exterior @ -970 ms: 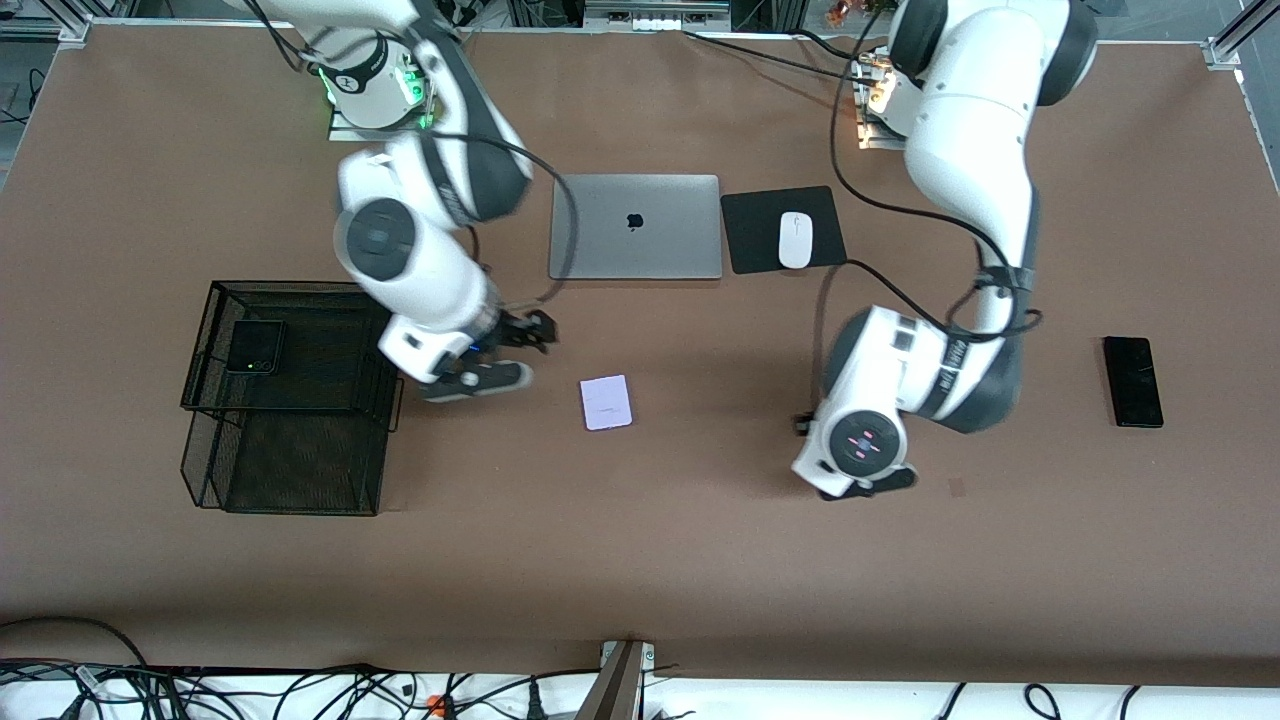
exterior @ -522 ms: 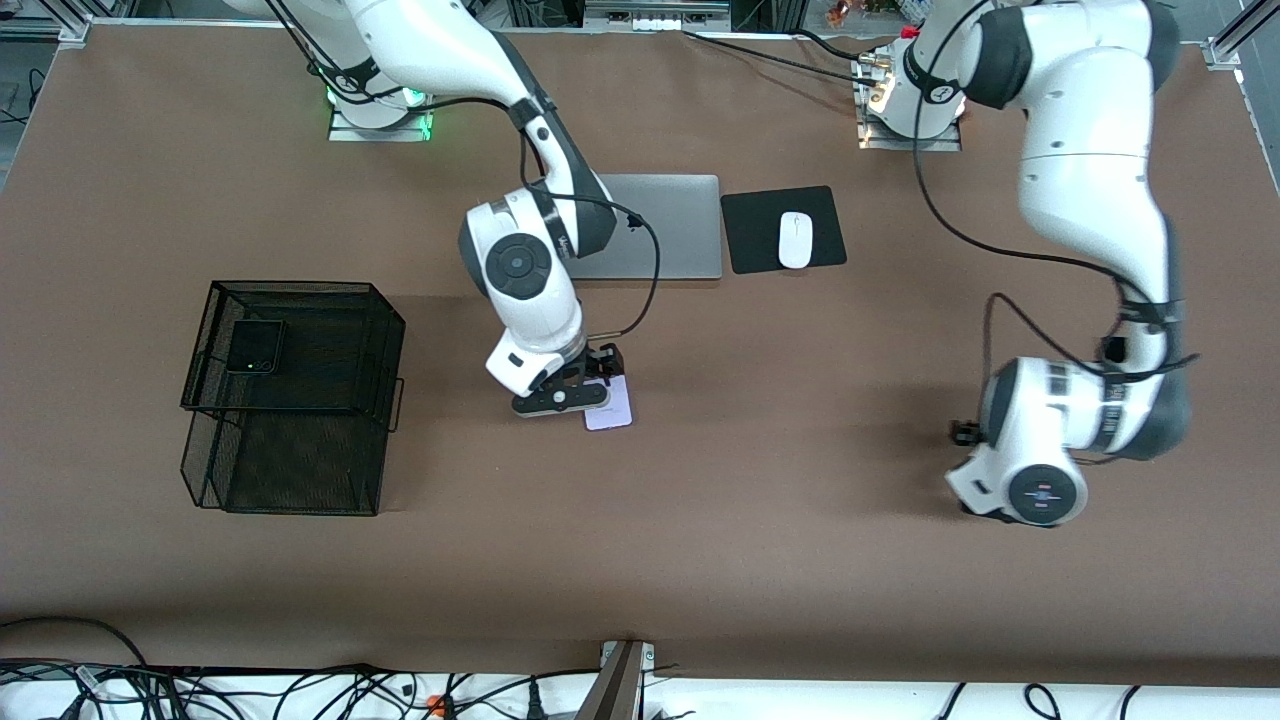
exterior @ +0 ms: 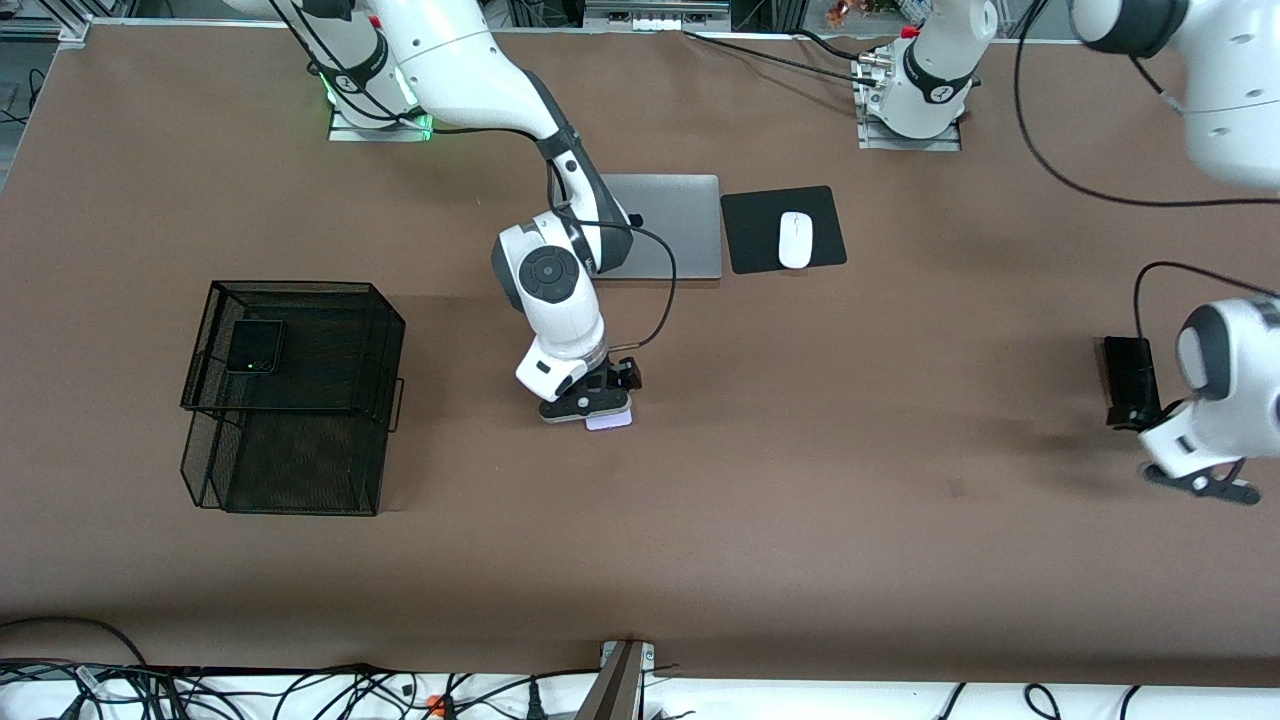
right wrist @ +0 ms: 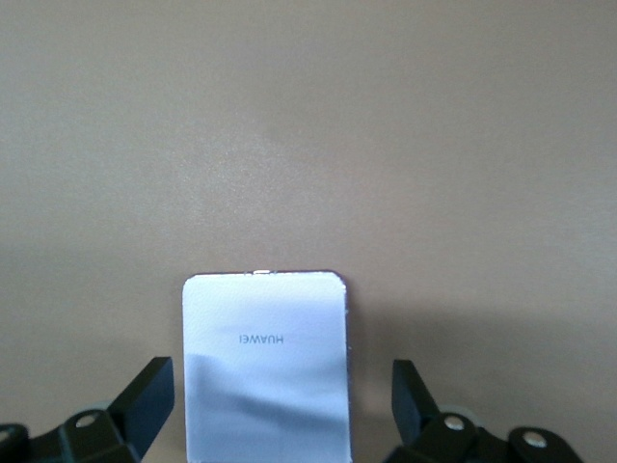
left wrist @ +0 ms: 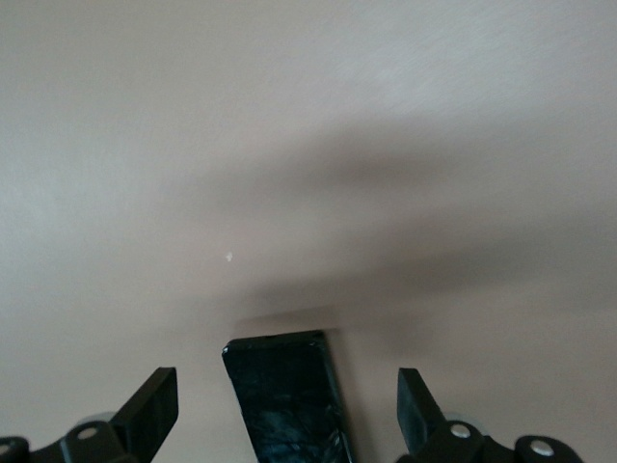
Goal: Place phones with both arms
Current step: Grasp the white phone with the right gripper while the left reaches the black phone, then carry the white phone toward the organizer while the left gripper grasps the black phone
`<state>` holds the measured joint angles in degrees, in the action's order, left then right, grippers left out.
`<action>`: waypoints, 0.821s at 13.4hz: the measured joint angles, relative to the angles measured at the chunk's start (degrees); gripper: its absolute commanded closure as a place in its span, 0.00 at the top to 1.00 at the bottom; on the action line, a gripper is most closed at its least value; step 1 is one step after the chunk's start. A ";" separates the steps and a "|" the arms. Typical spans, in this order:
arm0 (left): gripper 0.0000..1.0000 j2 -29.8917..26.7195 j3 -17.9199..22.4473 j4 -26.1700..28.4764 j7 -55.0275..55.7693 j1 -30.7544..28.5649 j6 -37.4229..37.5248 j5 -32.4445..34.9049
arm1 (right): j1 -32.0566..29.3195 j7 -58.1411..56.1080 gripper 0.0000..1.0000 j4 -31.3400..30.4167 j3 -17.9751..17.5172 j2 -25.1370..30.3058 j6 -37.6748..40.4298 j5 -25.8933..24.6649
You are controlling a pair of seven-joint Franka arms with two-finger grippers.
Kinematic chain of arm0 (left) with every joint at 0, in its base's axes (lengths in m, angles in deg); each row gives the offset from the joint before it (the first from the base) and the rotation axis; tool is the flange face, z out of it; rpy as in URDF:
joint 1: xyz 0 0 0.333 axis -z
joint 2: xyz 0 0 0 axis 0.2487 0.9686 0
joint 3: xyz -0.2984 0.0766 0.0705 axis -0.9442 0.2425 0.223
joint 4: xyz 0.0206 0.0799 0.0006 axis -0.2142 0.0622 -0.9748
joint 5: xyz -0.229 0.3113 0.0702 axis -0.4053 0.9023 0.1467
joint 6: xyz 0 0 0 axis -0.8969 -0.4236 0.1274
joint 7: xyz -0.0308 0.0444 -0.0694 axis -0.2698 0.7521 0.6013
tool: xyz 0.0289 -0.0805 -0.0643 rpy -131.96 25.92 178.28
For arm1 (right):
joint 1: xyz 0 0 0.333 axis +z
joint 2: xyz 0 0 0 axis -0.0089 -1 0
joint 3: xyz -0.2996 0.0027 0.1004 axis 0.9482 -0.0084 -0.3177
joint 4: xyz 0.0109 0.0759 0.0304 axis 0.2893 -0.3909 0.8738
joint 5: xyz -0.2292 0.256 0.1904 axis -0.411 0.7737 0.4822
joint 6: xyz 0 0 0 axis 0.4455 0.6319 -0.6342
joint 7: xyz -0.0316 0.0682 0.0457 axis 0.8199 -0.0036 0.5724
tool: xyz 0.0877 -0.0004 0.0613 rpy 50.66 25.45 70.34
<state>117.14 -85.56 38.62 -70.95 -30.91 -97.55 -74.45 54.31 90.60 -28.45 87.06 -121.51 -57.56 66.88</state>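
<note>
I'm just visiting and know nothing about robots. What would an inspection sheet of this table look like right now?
Surface: brown table, flat.
Job's things: pale phone on the table; long black phone toward the left arm's end; small black phone in the wire basket.
Clutter: laptop; mouse on a black pad.
Grippers: right gripper open around the pale phone; left gripper open over the long black phone.
Cables: on both arms.
Surroundings: wires along the table's near edge.

Phones spread across the surface (exterior: pixel 700 540)

Squarish phone (exterior: pixel 254 347) in the wire basket (exterior: pixel 300 400); Huawei phone (exterior: pixel 610 421) under the right hand (exterior: pixel 588 402); slab phone (exterior: pixel 1130 380) beneath the left hand (exterior: pixel 1195 478).
</note>
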 measured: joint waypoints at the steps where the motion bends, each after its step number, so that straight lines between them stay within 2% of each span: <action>1: 1.00 -0.90 -1.74 2.80 -0.39 -3.31 -2.55 -1.92 | 0.01 0.11 1.00 0.05 -0.21 -0.31 -0.18 0.02; 3: 1.00 -1.83 -4.90 6.94 -0.50 -8.55 -6.51 -3.40 | 0.02 0.33 1.00 0.09 -0.69 -0.66 -0.35 0.05; 6: 1.00 -2.59 -5.99 12.65 0.35 -11.19 -12.52 -5.16 | 0.04 0.67 1.00 0.10 -1.18 -0.79 -0.41 0.07; 10: 1.00 -3.04 -6.02 15.05 0.72 -13.12 -13.98 -9.10 | 0.04 0.68 1.00 0.10 -1.19 -1.92 -2.08 0.06; 11: 1.00 -3.10 -6.03 15.29 0.72 -13.52 -14.08 -9.20 | 0.04 0.68 0.94 0.10 -1.19 -2.23 -2.40 0.06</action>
<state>114.04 -91.60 53.91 -70.23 -44.43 -111.63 -83.65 54.35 91.28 -28.35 85.87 -123.74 -59.97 66.95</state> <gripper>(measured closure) 0.000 0.000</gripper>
